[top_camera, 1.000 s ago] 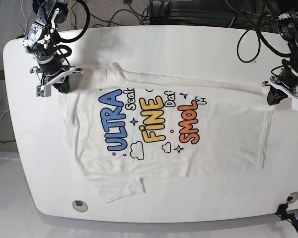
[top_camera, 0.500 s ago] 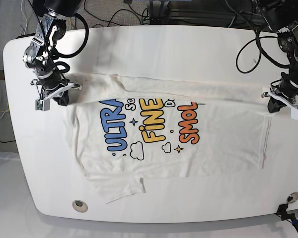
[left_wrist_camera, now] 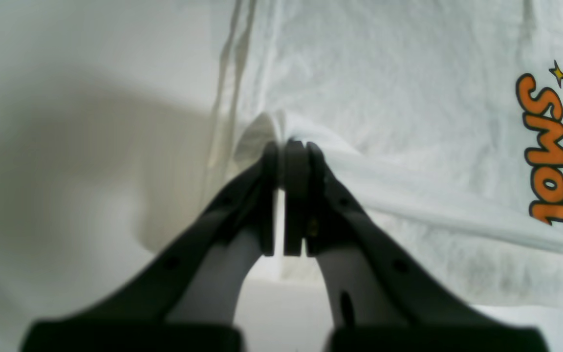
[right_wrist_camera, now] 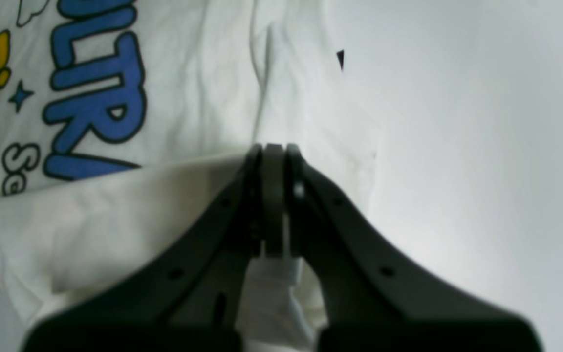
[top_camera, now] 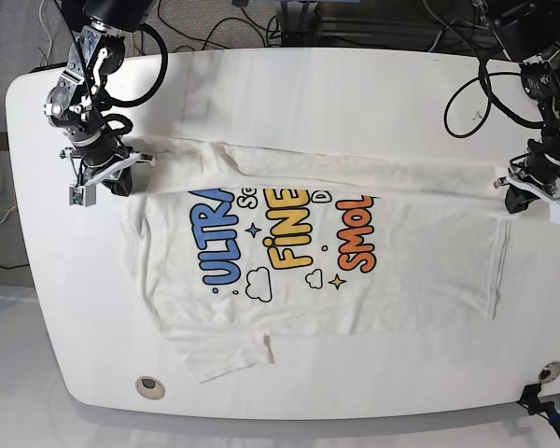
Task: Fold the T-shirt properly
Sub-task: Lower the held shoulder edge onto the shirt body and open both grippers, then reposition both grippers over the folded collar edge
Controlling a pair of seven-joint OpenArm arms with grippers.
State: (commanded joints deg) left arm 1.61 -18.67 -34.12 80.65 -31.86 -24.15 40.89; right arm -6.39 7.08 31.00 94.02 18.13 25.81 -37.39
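The white T-shirt [top_camera: 411,261] lies spread on the table with its "ULTRA FINE SMOL" print face up. Its far edge is lifted and folded forward as a long band [top_camera: 355,175] that covers the tops of the letters. My right gripper [top_camera: 107,177], at the left of the base view, is shut on one end of that band; the right wrist view shows the fingertips pinching cloth [right_wrist_camera: 271,149] beside the blue "ULTRA" [right_wrist_camera: 96,98]. My left gripper [top_camera: 530,194], at the right of the base view, is shut on the other end, pinching cloth [left_wrist_camera: 286,146] near the orange "SMOL" [left_wrist_camera: 548,151].
The white table [top_camera: 355,84] has rounded corners and a round hole [top_camera: 149,385] near its front left. Cables [top_camera: 215,28] hang behind the far edge. A black clamp [top_camera: 539,399] sits at the front right corner. A sleeve [top_camera: 224,355] sticks out toward the front edge.
Both grippers have moved toward the table's front with the shirt's far edge. The folded band now covers more of the print's upper letters.
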